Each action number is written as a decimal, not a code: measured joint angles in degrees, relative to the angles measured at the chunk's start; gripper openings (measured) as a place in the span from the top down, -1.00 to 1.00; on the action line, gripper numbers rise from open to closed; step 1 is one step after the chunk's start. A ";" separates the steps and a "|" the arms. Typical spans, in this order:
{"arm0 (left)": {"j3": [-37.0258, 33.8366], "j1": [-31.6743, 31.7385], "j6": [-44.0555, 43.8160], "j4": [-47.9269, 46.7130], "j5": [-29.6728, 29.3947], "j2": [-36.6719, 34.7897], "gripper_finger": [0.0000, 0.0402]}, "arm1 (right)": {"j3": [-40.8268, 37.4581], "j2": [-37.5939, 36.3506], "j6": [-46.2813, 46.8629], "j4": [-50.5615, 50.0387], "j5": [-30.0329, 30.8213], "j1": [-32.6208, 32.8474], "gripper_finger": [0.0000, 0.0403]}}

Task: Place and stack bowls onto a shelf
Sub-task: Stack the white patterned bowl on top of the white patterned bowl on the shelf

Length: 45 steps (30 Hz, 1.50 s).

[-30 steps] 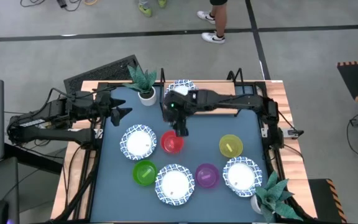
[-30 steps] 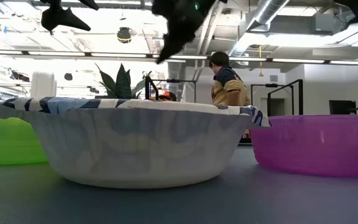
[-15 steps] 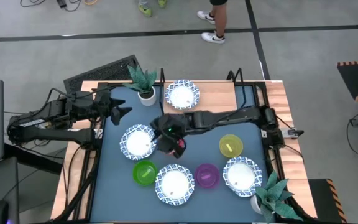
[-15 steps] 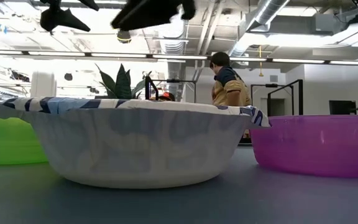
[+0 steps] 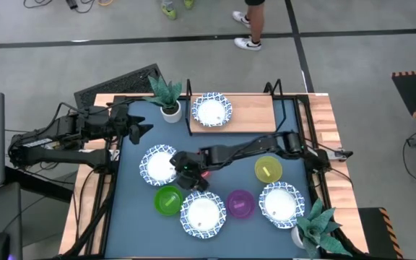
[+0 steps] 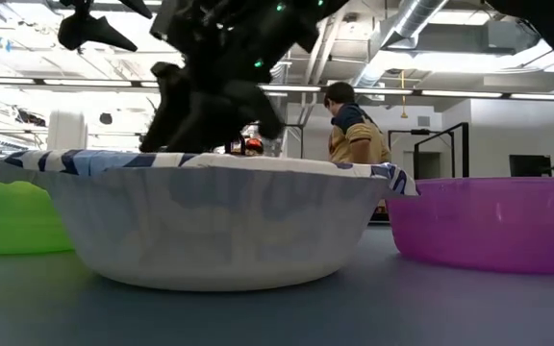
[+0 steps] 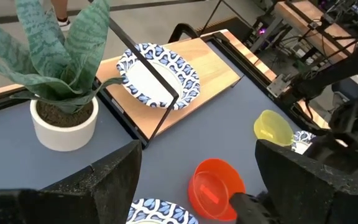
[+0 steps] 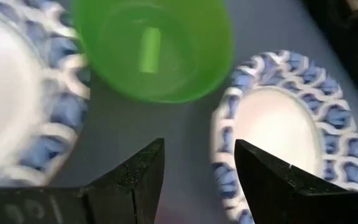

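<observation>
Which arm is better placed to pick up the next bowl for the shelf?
The right. Its gripper hangs open among the bowls, beside the red bowl and patterned bowl. The left gripper waits at the table's far left edge.

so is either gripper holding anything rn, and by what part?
Nothing held. Right gripper is open, low by the red bowl, nothing between its fingers. Left gripper is open, empty, near the plant pot.

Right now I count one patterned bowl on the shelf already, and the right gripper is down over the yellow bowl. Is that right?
Not quite. One patterned bowl does sit on the shelf, but the right gripper is down by the red bowl, between the patterned bowls, not over the yellow bowl, which sits apart and untouched. The high view shows it.
</observation>
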 joint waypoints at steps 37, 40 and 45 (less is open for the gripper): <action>0.00 0.00 -0.45 -1.09 -1.29 0.00 -0.50 | 0.01 2.24 -9.84 3.28 2.91 -1.57 -0.03; 0.00 0.00 -0.44 -1.07 -1.29 0.00 -0.50 | 0.01 3.80 -9.84 2.67 3.06 -1.57 -0.03; 0.00 0.00 -0.44 -1.22 -1.25 0.00 -0.50 | 0.10 6.09 -9.94 2.20 7.10 -1.38 -0.03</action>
